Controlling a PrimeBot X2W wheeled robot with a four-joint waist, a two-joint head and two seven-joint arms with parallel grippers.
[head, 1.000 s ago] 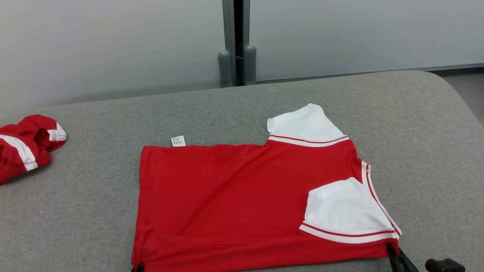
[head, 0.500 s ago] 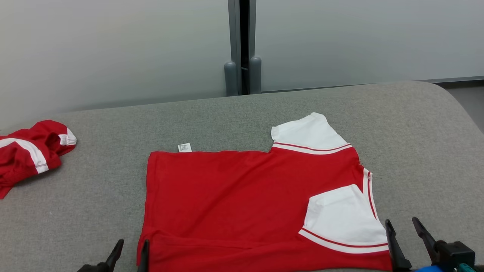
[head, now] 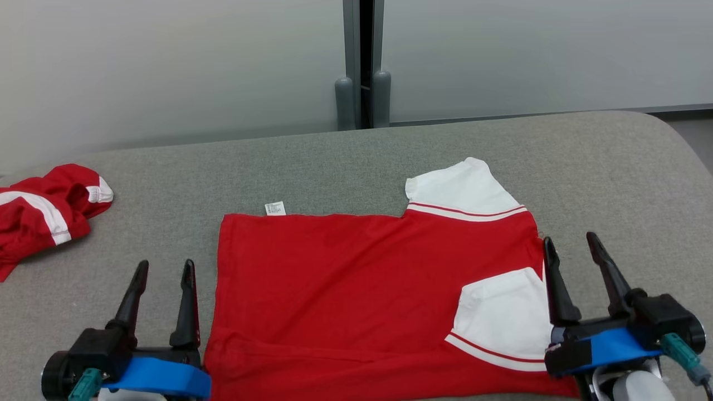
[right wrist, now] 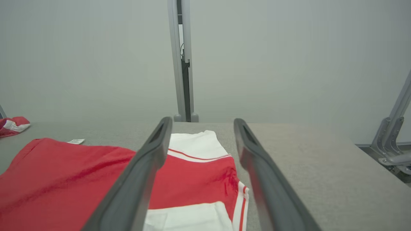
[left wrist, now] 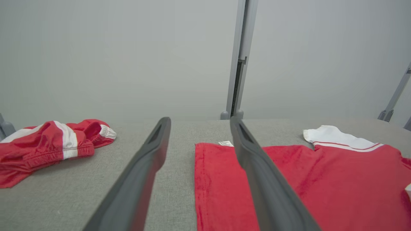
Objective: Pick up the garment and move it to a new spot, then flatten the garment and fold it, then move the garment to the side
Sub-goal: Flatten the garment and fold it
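The garment [head: 345,289] is a red shirt with white sleeves, lying flat and folded lengthwise on the grey table [head: 334,167]; one sleeve points away, the other lies folded onto the body. It also appears in the left wrist view [left wrist: 321,179] and the right wrist view [right wrist: 64,179]. My left gripper [head: 162,268] stands open just off the garment's left edge, above the table, holding nothing. My right gripper [head: 572,243] is open at the garment's right edge, near the collar, and also holds nothing. Both pairs of fingers point away from me.
A second red and white garment [head: 44,211] lies crumpled at the table's far left, seen also in the left wrist view [left wrist: 48,147]. Grey partition panels with a post [head: 365,67] stand behind the table. The table's rounded right corner [head: 668,133] is at the back.
Both grippers let go of the garment's near corners, opened, and rose into view beside it. The garment stays flat. The camera has shifted slightly.
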